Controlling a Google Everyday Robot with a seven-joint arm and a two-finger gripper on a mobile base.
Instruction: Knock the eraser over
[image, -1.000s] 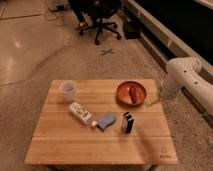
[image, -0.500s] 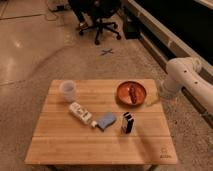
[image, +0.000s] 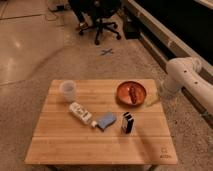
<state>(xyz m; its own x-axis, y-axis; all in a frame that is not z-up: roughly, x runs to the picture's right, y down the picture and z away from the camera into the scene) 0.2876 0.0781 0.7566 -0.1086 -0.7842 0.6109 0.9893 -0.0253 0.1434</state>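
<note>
I have the gripper (image: 154, 99) hanging at the far right edge of the table (image: 100, 145), just beside the orange plate (image: 132, 92), and I cannot tell whether it is open or closed. The eraser (image: 127, 123) stands upright on the wood, apart from the gripper, nearer the camera and further in over the table. The blue sponge (image: 106, 120) lies just left of the eraser.

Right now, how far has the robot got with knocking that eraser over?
Nothing looks done yet: the eraser stands upright on the table. In hand: the end effector hangs at the table's right edge, beside the orange plate, apart from the eraser. Left: reaching the eraser and tipping it over.
</note>
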